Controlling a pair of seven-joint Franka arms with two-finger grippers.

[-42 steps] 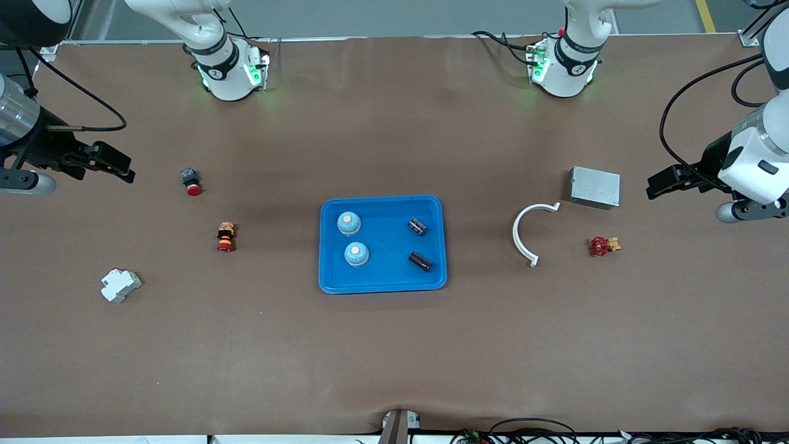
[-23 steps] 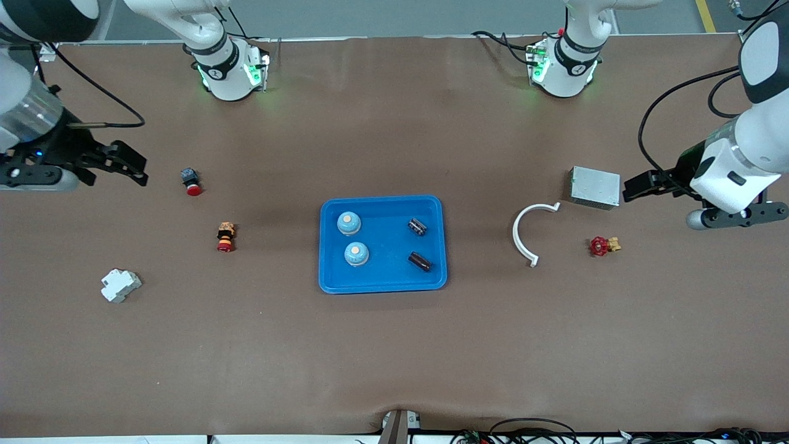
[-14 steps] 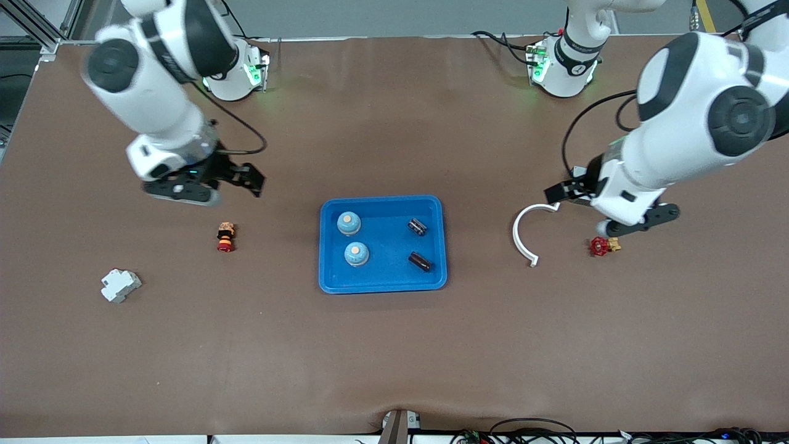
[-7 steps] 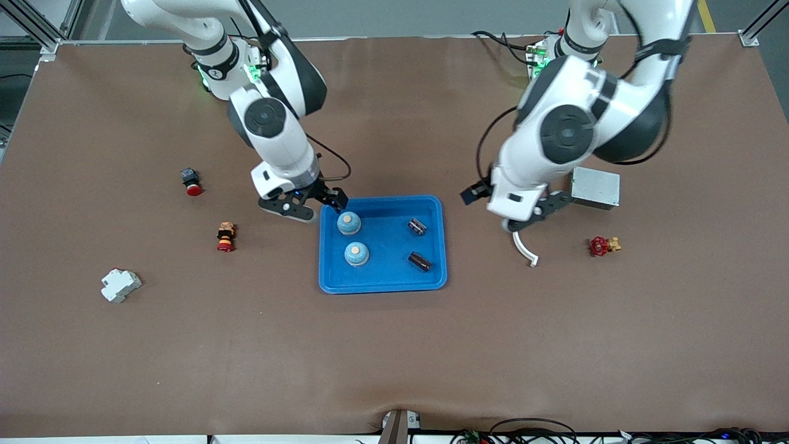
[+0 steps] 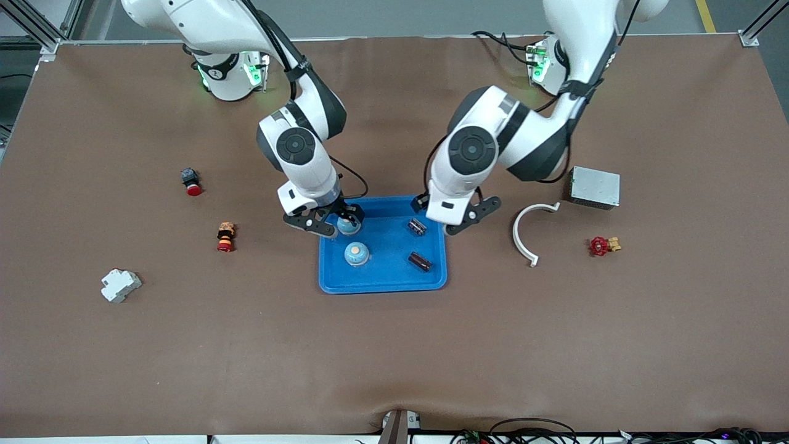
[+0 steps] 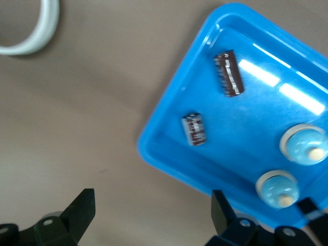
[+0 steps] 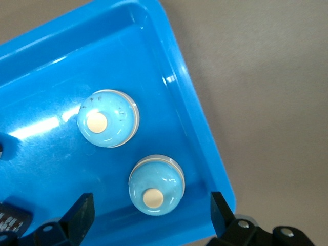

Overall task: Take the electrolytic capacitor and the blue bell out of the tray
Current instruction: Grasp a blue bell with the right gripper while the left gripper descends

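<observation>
1. A broad brown, matte-covered counter [image 5: 394, 345] fills nearly the whole front view.
2. A strip of grey floor [image 5: 400, 18] runs along its top edge.
3. Black cables [image 5: 530, 428] bunch at the nearest edge.
4. Lighting is even, with soft shadows.

— Even overhead light; the desk [image 5: 394, 345] looks bright, the arms throwing only soft, faint shadows.

— White glare streaks on the blue tray [image 6: 169, 128] floor. The left wrist view is slightly blurred; the right wrist view is sharper.
</observation>
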